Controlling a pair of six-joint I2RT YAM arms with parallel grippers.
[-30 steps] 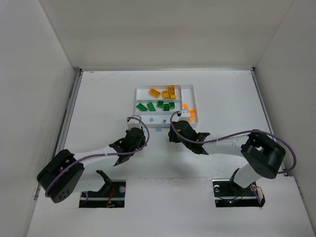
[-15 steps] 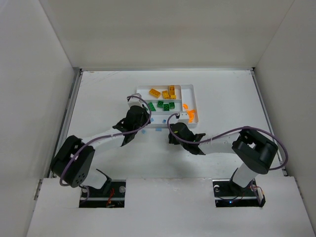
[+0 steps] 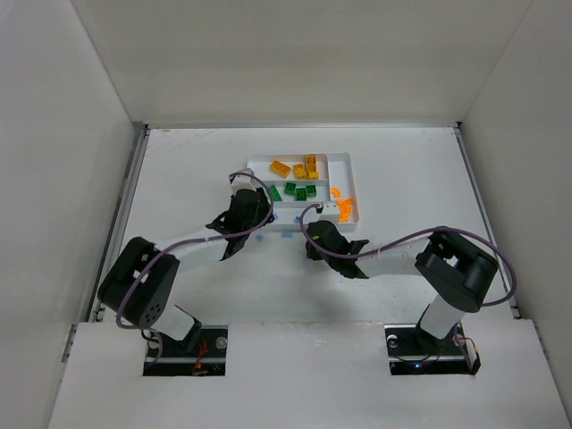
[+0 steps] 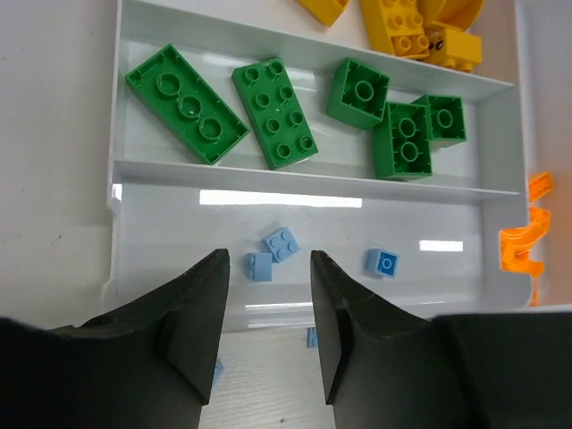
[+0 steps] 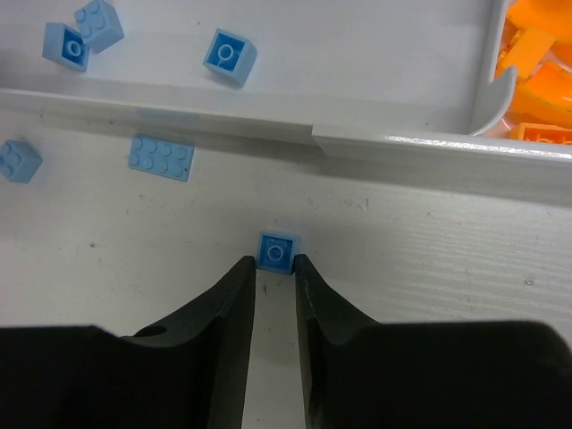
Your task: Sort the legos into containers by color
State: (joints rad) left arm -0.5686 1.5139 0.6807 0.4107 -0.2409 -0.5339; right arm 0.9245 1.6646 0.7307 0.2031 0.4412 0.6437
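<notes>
In the overhead view, the left gripper (image 3: 252, 213) is hanging over the lower left corner of the shallow white plastic tray (image 3: 347, 163), which is sitting near the middle of the white table (image 3: 179, 179). In its wrist view, its two black fingers (image 4: 192, 322) are standing apart with nothing clamped between them. They are hovering above the tray's lowest long slot, where three small light blue plastic bricks (image 4: 282, 243) are lying, one of them showing in the gap at the fingertips. Higher in that frame, five green plastic bricks (image 4: 186, 105) are lying in the middle slot, and yellow plastic bricks (image 4: 402, 22) are showing in the top slot at the upper edge. At the right edge, orange plastic pieces (image 4: 521, 243) are lying in the narrow vertical slot.

Further right overhead, the right gripper (image 3: 310, 239) is sitting low over the table just below the tray's bottom wall. In its wrist view, its fingers are standing a narrow gap apart, their tips flanking a small light blue square brick (image 5: 277, 252) on the bare table at frame centre. I cannot tell whether they are pinching it. At the left of that frame, a flat light blue plate (image 5: 161, 156) and a light blue cube (image 5: 20, 159) are lying loose outside the tray.
</notes>
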